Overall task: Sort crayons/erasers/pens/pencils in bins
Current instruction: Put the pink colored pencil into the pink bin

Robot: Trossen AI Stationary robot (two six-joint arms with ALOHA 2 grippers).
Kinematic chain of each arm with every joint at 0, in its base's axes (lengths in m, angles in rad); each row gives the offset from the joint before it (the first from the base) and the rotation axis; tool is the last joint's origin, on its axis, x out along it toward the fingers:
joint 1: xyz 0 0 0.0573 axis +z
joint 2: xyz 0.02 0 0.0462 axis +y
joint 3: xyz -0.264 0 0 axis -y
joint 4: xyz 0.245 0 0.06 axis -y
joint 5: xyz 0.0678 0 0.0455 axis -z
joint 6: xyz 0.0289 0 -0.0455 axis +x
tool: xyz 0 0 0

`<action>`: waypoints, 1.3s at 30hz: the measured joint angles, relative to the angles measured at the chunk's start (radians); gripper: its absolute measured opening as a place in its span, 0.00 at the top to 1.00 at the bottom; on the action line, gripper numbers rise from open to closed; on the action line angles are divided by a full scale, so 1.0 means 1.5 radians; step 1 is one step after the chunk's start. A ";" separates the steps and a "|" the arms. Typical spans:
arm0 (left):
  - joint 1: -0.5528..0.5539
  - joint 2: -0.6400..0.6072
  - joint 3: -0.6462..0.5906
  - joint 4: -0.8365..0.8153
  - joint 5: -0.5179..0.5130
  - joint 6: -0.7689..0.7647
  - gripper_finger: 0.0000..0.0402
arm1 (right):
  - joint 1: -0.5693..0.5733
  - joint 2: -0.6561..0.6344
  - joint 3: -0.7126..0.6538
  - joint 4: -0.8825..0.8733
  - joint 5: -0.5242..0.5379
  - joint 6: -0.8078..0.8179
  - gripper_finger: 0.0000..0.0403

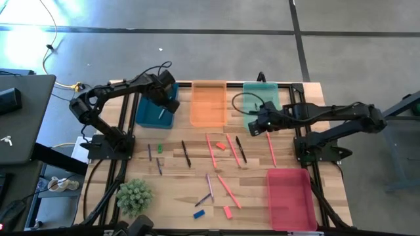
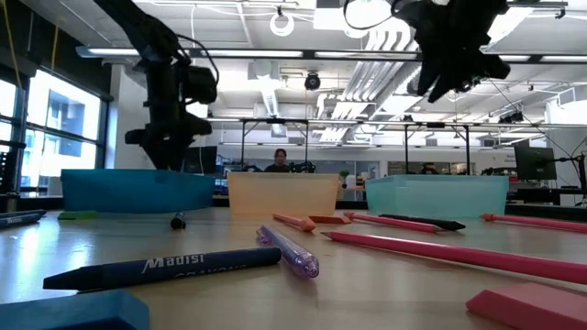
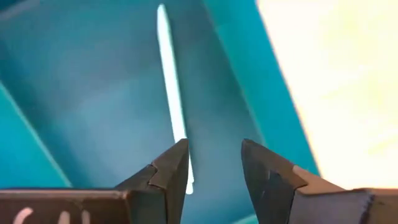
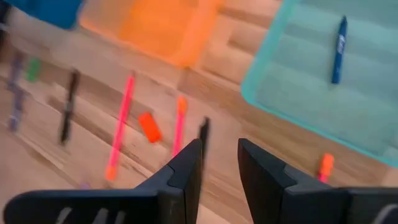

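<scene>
My left gripper point(image 1: 165, 99) point(image 3: 214, 146) hangs open over the blue bin point(image 1: 154, 110), pointing down, with nothing between its fingers. A thin pale stick point(image 3: 172, 93) lies flat on that bin's floor under the fingers. My right gripper point(image 1: 257, 124) point(image 4: 219, 146) is open and holds nothing, above the table in front of the teal bin point(image 1: 261, 98), where a blue crayon point(image 4: 339, 50) lies. The orange bin point(image 1: 209, 103) stands between those two bins, and the pink-red bin point(image 1: 290, 196) sits at the near right. Loose pens, pencils and crayons point(image 1: 211, 152) lie mid-table, with green point(image 1: 159, 149), red point(image 1: 220, 145), blue point(image 1: 199, 214) and pink point(image 1: 227, 212) erasers.
A small green potted plant point(image 1: 134, 195) stands at the table's near left corner. The three far bins line the far edge side by side. Bare wood shows at the table's near left, between the plant and the loose sticks.
</scene>
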 joint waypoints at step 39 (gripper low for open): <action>-0.059 -0.171 0.221 -0.132 0.055 0.070 0.66 | 0.048 -0.016 -0.252 -0.044 -0.134 0.139 0.76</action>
